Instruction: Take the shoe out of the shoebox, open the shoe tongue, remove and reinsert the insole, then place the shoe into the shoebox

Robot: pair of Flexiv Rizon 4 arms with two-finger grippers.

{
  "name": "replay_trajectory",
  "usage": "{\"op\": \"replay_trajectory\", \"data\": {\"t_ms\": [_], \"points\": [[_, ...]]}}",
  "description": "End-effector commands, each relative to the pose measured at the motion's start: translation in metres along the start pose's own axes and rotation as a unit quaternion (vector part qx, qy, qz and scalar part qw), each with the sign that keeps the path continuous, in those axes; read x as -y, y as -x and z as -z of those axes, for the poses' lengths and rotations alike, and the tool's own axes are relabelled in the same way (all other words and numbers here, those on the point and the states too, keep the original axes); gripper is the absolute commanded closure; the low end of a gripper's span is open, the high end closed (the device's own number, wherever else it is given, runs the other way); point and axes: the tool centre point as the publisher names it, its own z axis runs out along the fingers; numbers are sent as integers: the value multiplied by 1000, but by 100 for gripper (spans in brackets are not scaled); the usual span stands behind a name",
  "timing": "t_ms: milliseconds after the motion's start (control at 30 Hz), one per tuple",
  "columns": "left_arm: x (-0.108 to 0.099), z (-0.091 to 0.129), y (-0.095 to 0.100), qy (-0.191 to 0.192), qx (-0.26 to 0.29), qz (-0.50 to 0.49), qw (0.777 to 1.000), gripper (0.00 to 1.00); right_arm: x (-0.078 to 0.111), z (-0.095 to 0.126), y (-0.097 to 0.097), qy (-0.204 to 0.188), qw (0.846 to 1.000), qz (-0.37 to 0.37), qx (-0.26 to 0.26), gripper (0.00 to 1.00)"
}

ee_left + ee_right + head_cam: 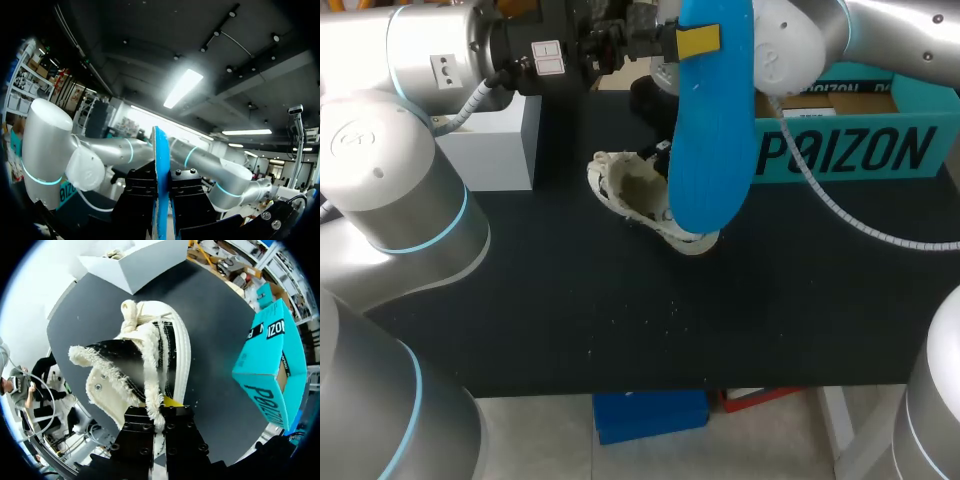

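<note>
1. Clamped in the left pincer [161, 176]: blue insole [712, 120], black fingers tight on both flat faces, held high over the bench [520, 300] and fully out of the shoe.
2. Clamped in the right pincer [159, 412]: frayed upper edge of the white shoe [150, 355] — tongue or collar, hard to tell. Shoe down on the bench, mouth held open, between a white box [495, 140] and the teal shoebox [850, 150].
3. Handling, as a judgement:
   - Insole: light, thin and floppy, likely to bow if pushed from one end. Best held across the flat faces near the middle and fed toe-first.
   - Shoe: soft canvas upper that collapses under a pinch, with a stiffer, grippier rubber sole. Best held by the upper edge to keep the mouth open.
4. What each view adds:
   - Left wrist view: only a thin blue strip edge-on between the fingers, no shoe.
   - Head view: most of the insole, but the right pincer's grip hidden behind it.
   - Right wrist view: the only look at that grip, and another look at the open mouth — no insole in it.
</note>
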Motion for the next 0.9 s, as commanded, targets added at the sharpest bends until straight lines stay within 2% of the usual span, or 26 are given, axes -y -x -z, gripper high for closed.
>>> {"op": "replay_trajectory", "data": {"t_ms": [33, 133, 400, 600, 900], "points": [[-1, 0, 0, 1, 1, 0, 1000, 100, 7, -5, -8, 28, 986, -166, 13, 100], [-1, 0, 0, 1, 1, 0, 1000, 100, 8, -13, -11, 24, 981, -189, 23, 100], [-1, 0, 0, 1, 1, 0, 1000, 100, 3, -35, -18, 25, 980, -193, 32, 100], [-1, 0, 0, 1, 1, 0, 1000, 100, 2, -56, -20, 9, 977, -210, 41, 100], [-1, 0, 0, 1, 1, 0, 1000, 100, 13, -82, -21, -12, 968, -245, 52, 100]]}}
